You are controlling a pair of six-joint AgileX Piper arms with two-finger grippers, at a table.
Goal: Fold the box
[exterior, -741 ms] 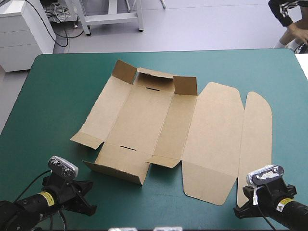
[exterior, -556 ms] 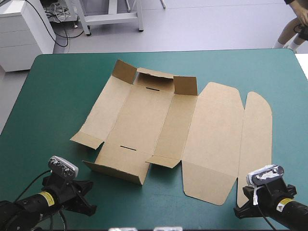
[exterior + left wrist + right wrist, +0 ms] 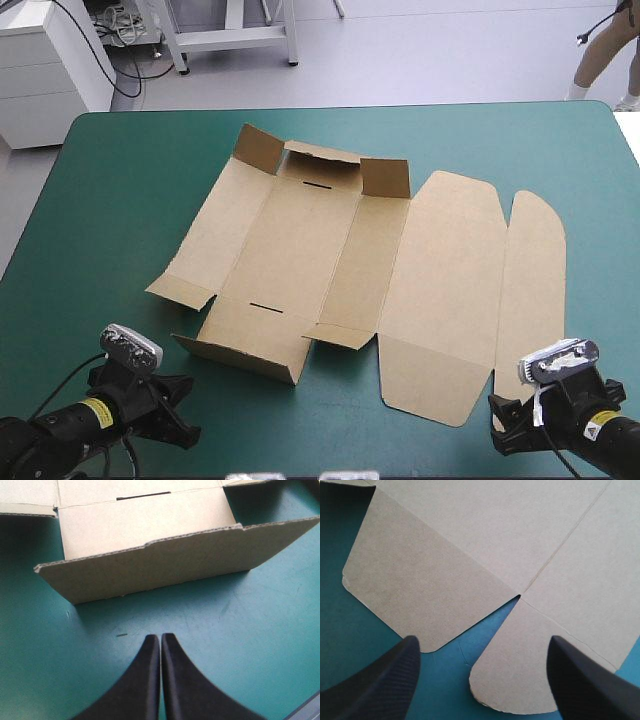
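Much bare teal-green cover [image 3: 120,200] around box [image 3: 300,240]

Raised flap [image 3: 160,565] ahead, table [image 3: 260,625] free
The box's [image 3: 300,240] near flap stood just before the left gripper [image 3: 160,636]; bare table flanked it.

The left arm [image 3: 60,430] is seen entering from the near left corner. It is held low, with its wrist angled forward and slightly toward the middle. The left gripper [image 3: 160,637] is closed, with its two black fingers pressed together along their inner edges into one pointed arch. The right arm [image 3: 600,435] is seen entering from the near right corner, likewise held low and angled forward and inward. The right gripper [image 3: 483,640] is spread wide, its two black fingers set well apart with their tips pointed forward.
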